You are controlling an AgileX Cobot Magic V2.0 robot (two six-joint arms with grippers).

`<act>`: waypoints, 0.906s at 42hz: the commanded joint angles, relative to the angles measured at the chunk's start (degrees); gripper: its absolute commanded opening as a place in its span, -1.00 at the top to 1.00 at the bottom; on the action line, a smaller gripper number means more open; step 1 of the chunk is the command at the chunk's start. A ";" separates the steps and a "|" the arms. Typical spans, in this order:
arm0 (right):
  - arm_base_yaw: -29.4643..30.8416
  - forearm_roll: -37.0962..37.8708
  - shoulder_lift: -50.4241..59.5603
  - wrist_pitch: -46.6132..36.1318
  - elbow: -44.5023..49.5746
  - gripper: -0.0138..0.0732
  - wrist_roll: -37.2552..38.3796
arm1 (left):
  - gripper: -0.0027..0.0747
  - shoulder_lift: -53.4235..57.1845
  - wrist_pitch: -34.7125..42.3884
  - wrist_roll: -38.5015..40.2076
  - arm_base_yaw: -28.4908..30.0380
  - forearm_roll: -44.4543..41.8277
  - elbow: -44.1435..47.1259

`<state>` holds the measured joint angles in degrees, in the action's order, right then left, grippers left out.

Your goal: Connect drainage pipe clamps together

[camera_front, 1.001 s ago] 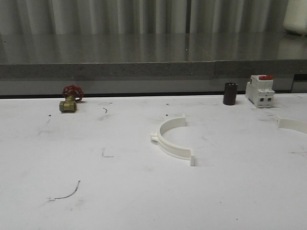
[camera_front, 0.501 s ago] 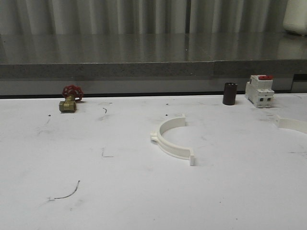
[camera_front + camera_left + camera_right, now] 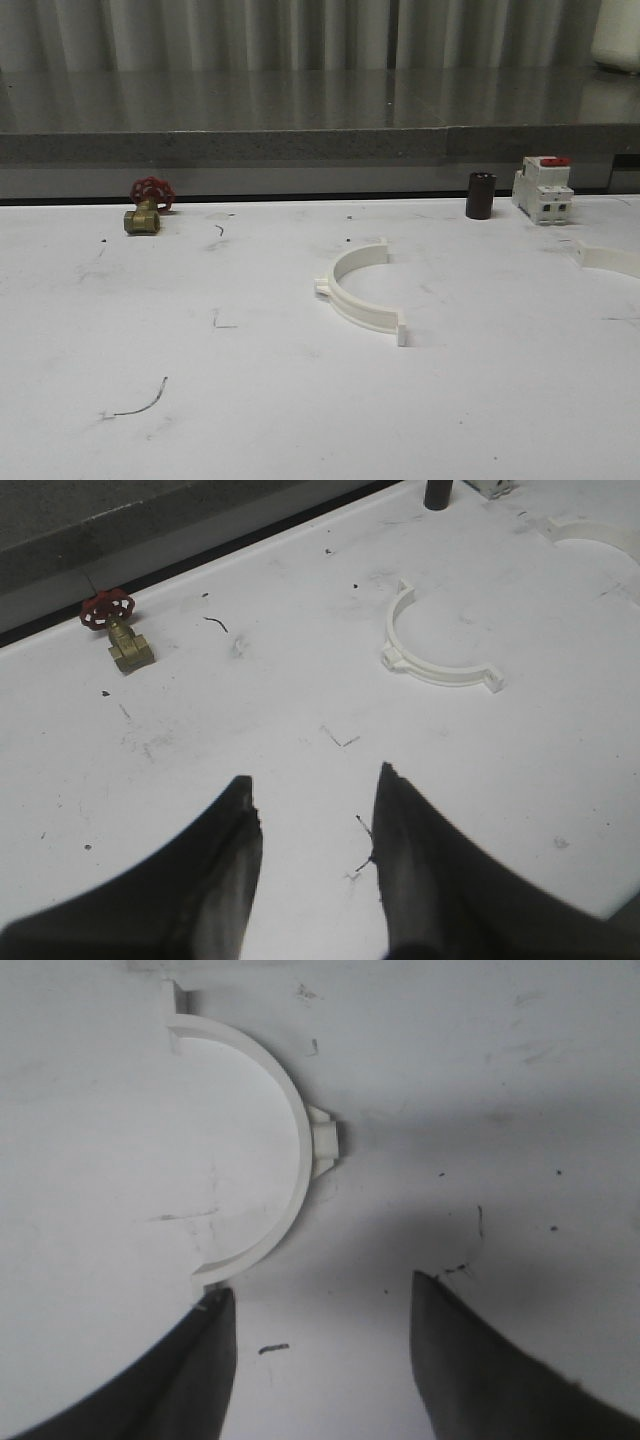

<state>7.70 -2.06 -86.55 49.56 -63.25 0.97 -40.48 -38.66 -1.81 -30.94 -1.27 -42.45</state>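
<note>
Lying apart: 2 smooth white semicircular clamps [image 3: 358,290] [image 3: 610,259]; both pincers gaping.

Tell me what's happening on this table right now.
Nothing is held yet. One clamp half lies mid-table; the other clamp half lies apart at the table's right edge, with the open right gripper hovering over it. The left gripper is open above bare table. The halves are not yet joined.

Brass valve [image 3: 142,219], black cylinder [image 3: 480,195], breaker [image 3: 542,189] along table's [image 3: 250,400] back edge
</note>
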 commanded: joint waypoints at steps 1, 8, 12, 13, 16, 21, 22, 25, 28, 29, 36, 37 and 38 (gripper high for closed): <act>0.41 -0.25 -2.36 -3.45 -2.86 -0.29 -0.97 | 0.26 0.25 4.00 0.01 0.22 0.12 -1.51; 0.36 -0.25 -8.56 -4.86 -4.51 -0.29 -1.45 | 0.26 0.25 4.00 0.01 0.22 0.12 -1.51; 0.36 -0.25 -11.11 -7.10 -4.51 -0.29 -1.45 | 0.26 0.25 4.00 0.01 0.22 0.12 -1.51; 0.36 -0.25 -11.65 -7.41 -4.55 -0.29 -1.45 | 0.26 0.25 4.00 0.01 0.22 0.12 -1.51; 0.36 -0.25 -13.21 -8.82 -4.55 -0.29 -1.45 | 0.26 0.25 4.00 0.01 0.22 0.12 -1.51; 0.36 -0.25 -15.25 -10.72 -4.55 -0.29 -1.57 | 0.26 0.25 4.00 0.01 0.22 0.12 -1.51; 0.36 -0.25 -15.71 -11.24 -4.55 -0.29 -1.87 | 0.26 0.25 4.00 0.01 0.22 0.12 -1.51; 0.36 -0.25 -16.49 -12.32 -4.55 -0.25 -1.99 | 0.26 0.25 4.00 0.01 0.22 0.12 -1.51; 0.36 -0.25 -17.26 -12.65 -4.55 -0.16 -1.99 | 0.26 0.25 4.00 0.01 0.22 0.12 -1.51; 0.36 -0.25 -17.45 -12.75 -4.55 -0.11 -1.99 | 0.26 0.25 4.00 0.01 0.22 0.12 -1.51; 0.36 -0.25 -17.61 -12.88 -4.55 0.07 -2.13 | 0.26 0.25 4.00 0.01 0.22 0.12 -1.51; 0.36 -0.25 -17.61 -12.82 -4.55 0.10 -2.13 | 0.26 0.25 4.00 0.01 0.22 0.12 -1.51; 0.36 -0.25 -17.61 -12.76 -4.55 0.14 -2.13 | 0.26 0.25 4.00 0.01 0.22 0.12 -1.51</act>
<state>7.70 -2.29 -106.90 38.09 -66.31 -0.50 -40.48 -38.66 -1.81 -30.94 -1.27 -42.45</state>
